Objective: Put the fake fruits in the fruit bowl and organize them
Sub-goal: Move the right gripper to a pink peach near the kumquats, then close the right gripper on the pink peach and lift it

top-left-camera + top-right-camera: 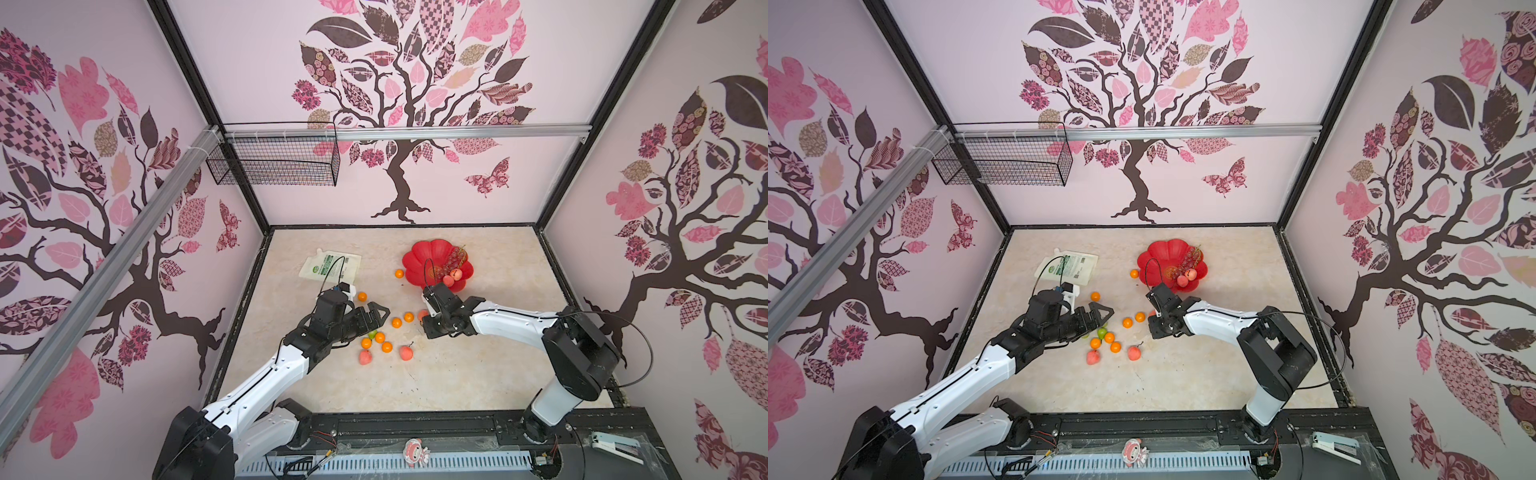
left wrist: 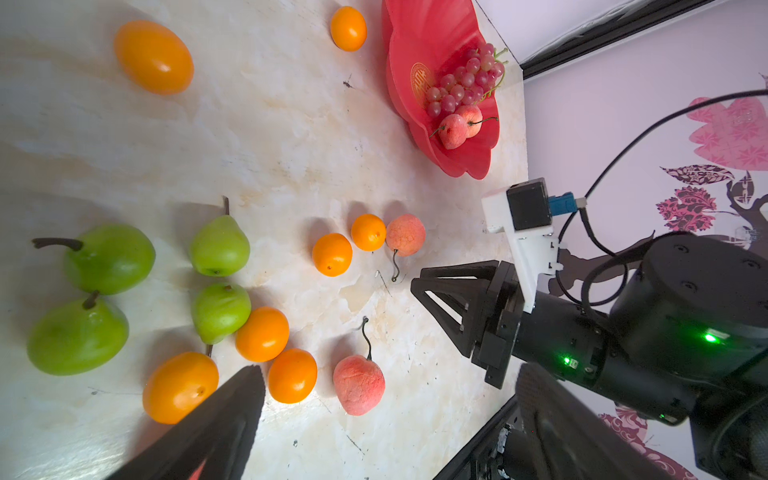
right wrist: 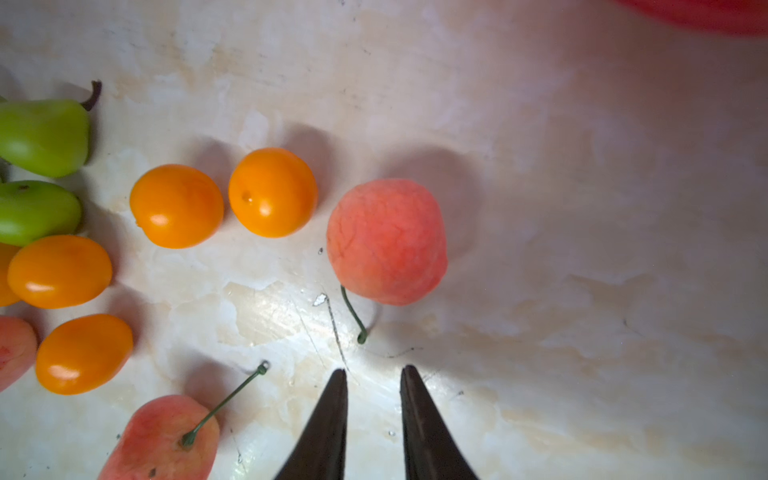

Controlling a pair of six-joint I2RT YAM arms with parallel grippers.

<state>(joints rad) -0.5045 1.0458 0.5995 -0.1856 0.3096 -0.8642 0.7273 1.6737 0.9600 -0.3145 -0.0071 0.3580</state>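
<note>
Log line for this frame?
left gripper open, empty | right gripper slightly open, empty, beside peach stem | bowl: grapes, two peaches | pears, oranges on table

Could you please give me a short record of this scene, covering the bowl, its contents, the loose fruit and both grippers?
bowl: red flower-shaped fruit bowl, far side, right of centre
in bowl: grape bunch, two peaches
loose: seven oranges, four pears, three peaches
left gripper: wide open, empty, above the pears
right gripper: slightly open, empty, tips just short of the nearest peach stem
other: white pouch
</note>
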